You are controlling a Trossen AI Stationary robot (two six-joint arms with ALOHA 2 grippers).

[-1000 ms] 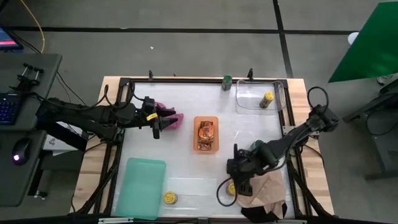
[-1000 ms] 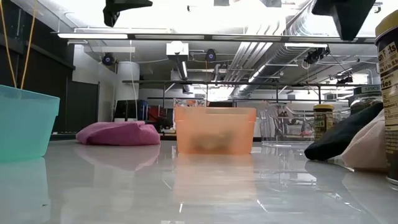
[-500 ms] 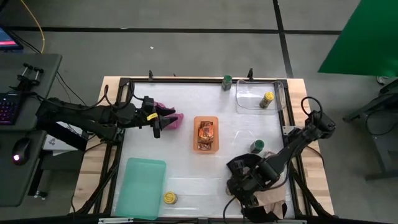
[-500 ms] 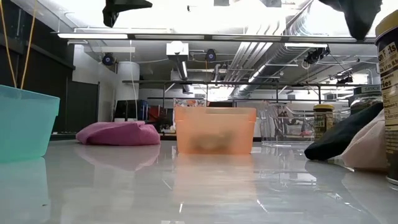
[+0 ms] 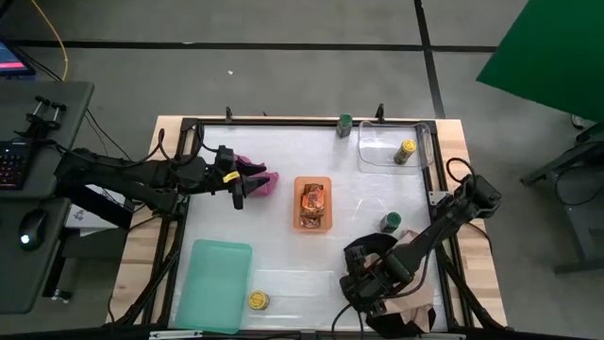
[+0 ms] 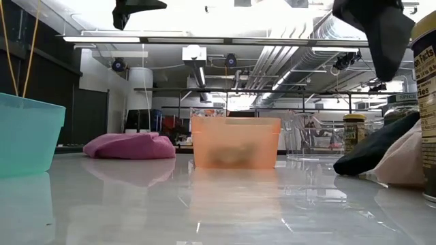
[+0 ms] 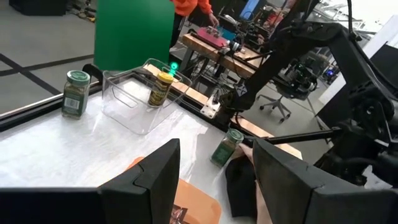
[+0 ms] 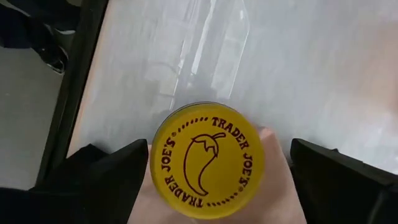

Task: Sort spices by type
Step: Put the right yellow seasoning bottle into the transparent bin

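over the last second the right gripper (image 5: 363, 288) has travelled toward the lower edge of the high view, leaving the green-lidded jar (image 5: 391, 223) it was covering now exposed at right of centre; it now hangs directly above a yellow-lidded jar (image 8: 207, 160), fingers (image 8: 106, 177) spread wide on either side of the lid and gripping nothing; that jar stands at the edge of the tan cloth (image 5: 411, 300) in the lower right of the high view, though the arm hides it there; the left gripper (image 5: 238, 192) has not shifted, waiting in the upper left above the magenta cloth (image 5: 257, 177), its 2 fingers (image 7: 146, 180) parted and empty.

the orange bin (image 5: 313, 203) sits at centre with orange-and-black packets (image 5: 312, 199) inside; the clear bin (image 5: 394, 146) in the upper right holds 1 yellow-lidded jar (image 5: 405, 151); another green-lidded jar (image 5: 344, 126) stands just left of that bin, by the table's (image 5: 264, 151) far rim; 1 more yellow-lidded jar (image 5: 258, 300) stands near the bottom edge, just right of the teal bin (image 5: 213, 283) in the lower left.
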